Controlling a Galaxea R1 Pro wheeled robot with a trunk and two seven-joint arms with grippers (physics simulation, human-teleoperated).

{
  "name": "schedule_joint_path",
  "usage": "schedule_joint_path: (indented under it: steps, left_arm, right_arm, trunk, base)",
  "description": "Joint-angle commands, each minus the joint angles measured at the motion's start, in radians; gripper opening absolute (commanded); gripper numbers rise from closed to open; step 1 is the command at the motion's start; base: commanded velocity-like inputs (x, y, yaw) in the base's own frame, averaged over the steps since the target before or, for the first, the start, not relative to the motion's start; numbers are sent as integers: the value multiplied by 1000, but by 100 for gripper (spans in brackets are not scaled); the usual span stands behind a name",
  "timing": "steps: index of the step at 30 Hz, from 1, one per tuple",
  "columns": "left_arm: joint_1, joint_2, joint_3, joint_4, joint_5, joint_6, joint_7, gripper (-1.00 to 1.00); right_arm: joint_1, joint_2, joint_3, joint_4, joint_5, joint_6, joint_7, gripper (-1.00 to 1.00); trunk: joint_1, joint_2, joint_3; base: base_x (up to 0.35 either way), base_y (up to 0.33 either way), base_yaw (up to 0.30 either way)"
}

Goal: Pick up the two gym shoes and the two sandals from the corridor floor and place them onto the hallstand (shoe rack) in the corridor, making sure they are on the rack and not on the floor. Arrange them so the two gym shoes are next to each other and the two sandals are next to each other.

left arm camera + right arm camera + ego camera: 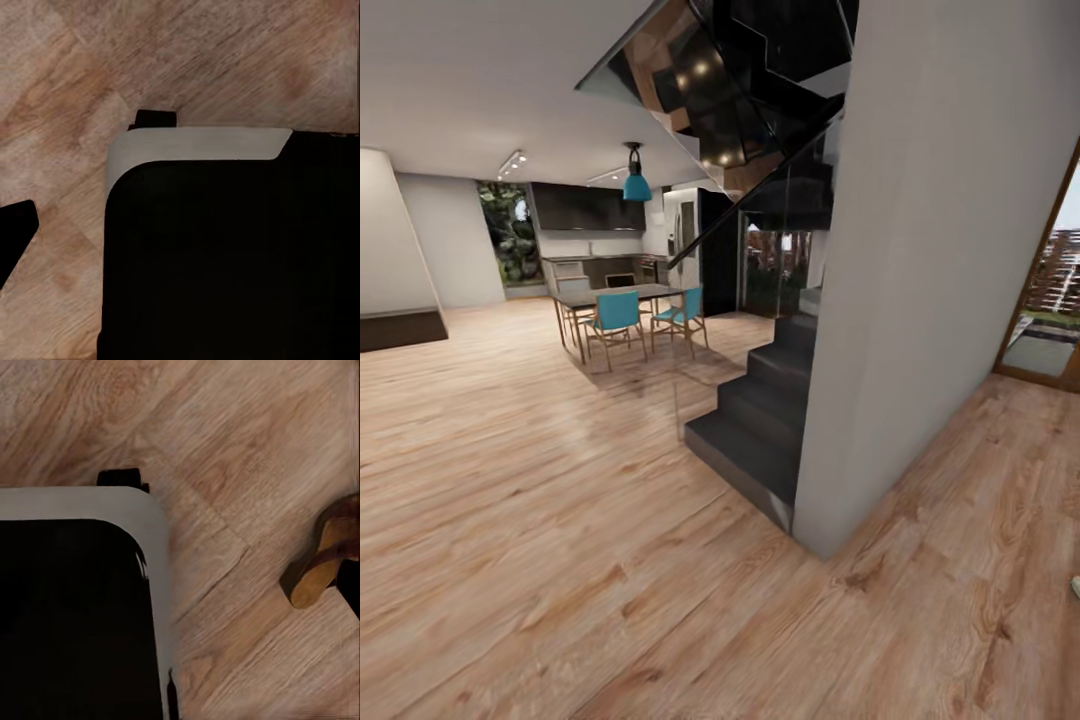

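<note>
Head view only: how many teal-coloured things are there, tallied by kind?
teal chairs: 2
teal pendant lamp: 1
Total: 3

Light brown wood-grain planks covered the corridor floor (pixel 560 520), streaked with darker knots. A dark grey staircase (pixel 760 420) rose beside a pale grey wall (pixel 920 280). Teal chairs (pixel 618 315) ringed a dark table (pixel 610 294), under a teal pendant lamp (pixel 636 185) and a white ceiling (pixel 480 80). In the right wrist view, a shoe (pixel 324 556) with a tan insole lay on the planks beside the robot's black base (pixel 67 615), edged in light grey.
</note>
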Motion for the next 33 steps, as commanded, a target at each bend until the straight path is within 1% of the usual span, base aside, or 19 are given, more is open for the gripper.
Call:
schedule_joint_path:
  steps: [1,3,4,6,8,9,11,12,14,15,18,19,24,29,30,33]
  left_arm:
    - [-6,-1,2,-5,6,-8,-5,100]
    - [-18,-3,2,-16,7,-20,-5,100]
    - [-39,-4,2,-318,8,-34,-5,100]
    - [-40,-5,2,-358,8,-42,-5,100]
    - [-40,-5,2,-380,8,-49,-5,100]
    - [-40,-3,2,-396,8,-61,-5,100]
    - [-40,-1,2,-406,9,-77,-5,100]
    - [-40,1,3,-409,9,-94,-5,100]
    - [-40,3,4,-409,8,-110,-5,100]
    - [-40,5,5,-409,7,-122,-5,100]
    - [-39,10,8,-409,8,-132,-5,100]
    - [-38,17,19,-408,9,-141,-5,100]
    - [-30,20,29,-408,7,-155,-5,100]
    - [-22,26,33,-406,8,-203,-4,100]
    - [-20,28,33,-405,9,-222,-5,100]
    - [-20,29,33,-405,9,-227,-5,100]
  right_arm:
    - [-1,-5,-11,-5,-3,-6,0,100]
    - [-1,-17,-23,-17,-5,-18,1,100]
    - [-1,-58,-89,-327,-6,-36,1,100]
    - [-1,-57,-93,-370,-10,-51,1,100]
    - [-1,-54,-95,-397,-13,-57,1,100]
    - [-1,-52,-96,-421,-18,-61,1,100]
    - [-1,-51,-96,-439,-26,-63,2,100]
    - [-1,-50,-97,-451,-36,-65,2,100]
    - [-1,-50,-97,-459,-49,-66,2,100]
    - [-2,-50,-97,-461,-62,-66,3,100]
    - [-1,-50,-97,-462,-77,-67,3,100]
    - [-2,-50,-96,-462,-89,-68,3,100]
    - [-1,-44,-93,-459,-92,-70,3,100]
    - [-1,-42,-94,-457,-93,-70,2,100]
    - [-2,-42,-96,-457,-93,-72,2,100]
    - [-1,-43,-96,-458,-93,-77,2,100]
  trunk:
    - [-1,-1,-1]
    - [-1,-1,-1]
    - [-1,-1,-1]
    - [-1,-1,-1]
    - [-1,-1,-1]
    - [-1,-1,-1]
    - [-1,-1,-1]
    - [-1,-1,-1]
    - [-1,-1,-1]
    - [-1,-1,-1]
    - [-1,-1,-1]
    - [-1,-1,-1]
    - [-1,-1,-1]
    - [-1,-1,-1]
    - [-1,-1,-1]
    - [-1,-1,-1]
  base:
    - [-271,220,-293]
    - [-191,161,-297]
    - [-136,114,-298]
    - [-89,75,-298]
    - [-50,42,-299]
    - [-29,24,-299]
    - [-21,17,-300]
    - [-12,10,-300]
    - [-8,7,-300]
    - [-5,4,-300]
    - [-3,3,-300]
    - [-1,1,-300]
    - [0,0,-300]
    - [0,0,-300]
    - [0,0,-300]
    - [0,0,-300]
